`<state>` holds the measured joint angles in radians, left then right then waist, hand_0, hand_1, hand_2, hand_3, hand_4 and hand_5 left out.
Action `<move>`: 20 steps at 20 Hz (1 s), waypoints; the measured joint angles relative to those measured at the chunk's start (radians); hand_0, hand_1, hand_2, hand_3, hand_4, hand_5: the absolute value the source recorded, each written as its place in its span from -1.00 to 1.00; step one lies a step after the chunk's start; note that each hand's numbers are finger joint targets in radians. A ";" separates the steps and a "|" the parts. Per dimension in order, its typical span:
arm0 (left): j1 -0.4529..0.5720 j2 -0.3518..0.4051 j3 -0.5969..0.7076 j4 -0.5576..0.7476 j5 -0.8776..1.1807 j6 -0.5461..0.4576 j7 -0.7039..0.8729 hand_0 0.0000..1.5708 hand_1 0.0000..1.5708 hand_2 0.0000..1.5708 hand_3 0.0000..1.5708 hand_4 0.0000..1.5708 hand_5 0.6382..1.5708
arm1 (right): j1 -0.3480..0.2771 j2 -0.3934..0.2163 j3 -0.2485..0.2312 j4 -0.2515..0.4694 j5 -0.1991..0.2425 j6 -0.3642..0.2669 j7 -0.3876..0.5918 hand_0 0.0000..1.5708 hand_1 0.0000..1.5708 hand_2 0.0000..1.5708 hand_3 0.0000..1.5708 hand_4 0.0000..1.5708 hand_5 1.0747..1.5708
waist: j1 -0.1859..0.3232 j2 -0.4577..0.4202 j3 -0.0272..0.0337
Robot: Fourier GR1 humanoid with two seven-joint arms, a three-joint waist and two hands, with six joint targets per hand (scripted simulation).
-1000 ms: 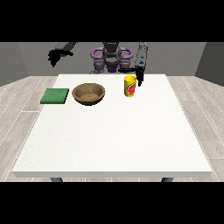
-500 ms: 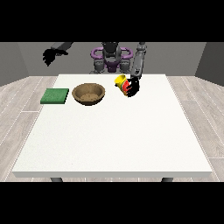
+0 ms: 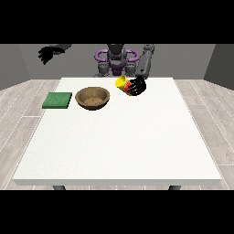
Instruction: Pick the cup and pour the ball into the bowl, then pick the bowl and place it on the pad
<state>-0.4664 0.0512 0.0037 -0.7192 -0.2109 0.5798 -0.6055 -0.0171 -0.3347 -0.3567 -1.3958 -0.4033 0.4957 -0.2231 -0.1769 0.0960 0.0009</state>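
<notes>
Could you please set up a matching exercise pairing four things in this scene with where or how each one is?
Things:
1. yellow cup
2. brown bowl
3. green pad
4. robot hand at the view's left

States:
A. flat near the table's left edge
B. raised off the table, holding nothing
C. tilted towards the bowl, held in a robot hand
D. upright on the table, between pad and cup

Pairs: 1-C, 2-D, 3-A, 4-B

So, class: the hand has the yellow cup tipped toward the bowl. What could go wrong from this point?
1. The cup, held tilted by the hand at the view's right, is still to the right of the bowl, not over it; a ball leaving now would likely land on the table.
2. The bowl looks shallow, so a ball might bounce out.
3. The ball isn't visible, so I cannot tell whether it is still inside.
</notes>
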 measured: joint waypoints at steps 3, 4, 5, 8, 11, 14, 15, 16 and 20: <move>-0.073 0.016 -0.065 0.028 -0.109 0.067 0.129 0.70 0.70 1.00 1.00 0.55 0.97 | -0.040 -0.021 -0.004 0.025 -0.010 -0.020 0.057 -1.00 -1.00 -1.00 -1.00 -0.31 1.00 | 0.010 -0.044 0.0010; -0.096 0.025 -0.087 0.042 -0.147 0.083 0.173 0.69 0.69 1.00 1.00 0.58 0.96 | -0.052 -0.032 -0.008 0.034 -0.013 -0.026 0.074 -1.00 -1.00 -1.00 -1.00 -0.27 0.99 | 0.013 -0.057 0.0011; -0.115 0.027 -0.114 0.061 -0.193 0.109 0.216 0.67 0.67 1.00 1.00 0.58 0.98 | -0.063 -0.037 -0.007 0.040 -0.011 -0.033 0.087 -1.00 -1.00 -1.00 -1.00 -0.26 0.99 | 0.015 -0.068 0.0014; -0.176 0.062 -0.195 0.135 -0.343 0.170 0.337 0.55 0.55 1.00 0.85 0.45 0.99 | -0.090 -0.043 -0.004 0.061 0.001 -0.051 0.106 -1.00 -1.00 -1.00 -1.00 -0.23 0.98 | 0.020 -0.086 0.0036; -0.248 0.105 -0.278 0.220 -0.497 0.190 0.476 0.16 0.16 1.00 0.59 0.34 1.00 | -0.103 -0.040 0.003 0.087 0.017 -0.071 0.120 -1.00 -1.00 -1.00 -1.00 -0.19 0.98 | 0.034 -0.118 0.0059; -0.318 0.096 -0.359 0.298 -0.631 0.160 0.637 0.16 0.16 1.00 0.59 0.34 1.00 | -0.104 -0.037 0.006 0.122 0.029 -0.086 0.135 -1.00 -1.00 -1.00 -1.00 -0.19 0.98 | 0.052 -0.170 0.0052; -0.337 0.077 -0.385 0.314 -0.669 0.139 0.689 0.16 0.16 1.00 0.59 0.34 1.00 | -0.097 -0.037 0.003 0.139 0.033 -0.088 0.136 -1.00 -1.00 -1.00 -1.00 -0.18 0.97 | 0.064 -0.194 0.0044; -0.355 0.057 -0.407 0.326 -0.702 0.120 0.738 0.16 0.16 1.00 0.59 0.34 1.00 | -0.093 -0.034 0.001 0.155 0.039 -0.094 0.132 -1.00 -1.00 -1.00 -1.00 -0.18 0.98 | 0.078 -0.208 0.0038; -0.388 -0.005 -0.480 0.322 -0.796 0.038 0.886 0.00 0.00 1.00 0.59 0.35 1.00 | -0.080 -0.049 -0.019 0.219 0.049 -0.081 0.103 -1.00 -1.00 -1.00 -1.00 -0.17 0.97 | 0.109 -0.237 0.0017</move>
<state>-0.8549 0.0460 -0.4762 -0.3975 -1.0069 0.6182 0.2806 -0.0976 -0.3842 -0.3758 -1.1767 -0.3539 0.4145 -0.1201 -0.0677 -0.1413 0.0026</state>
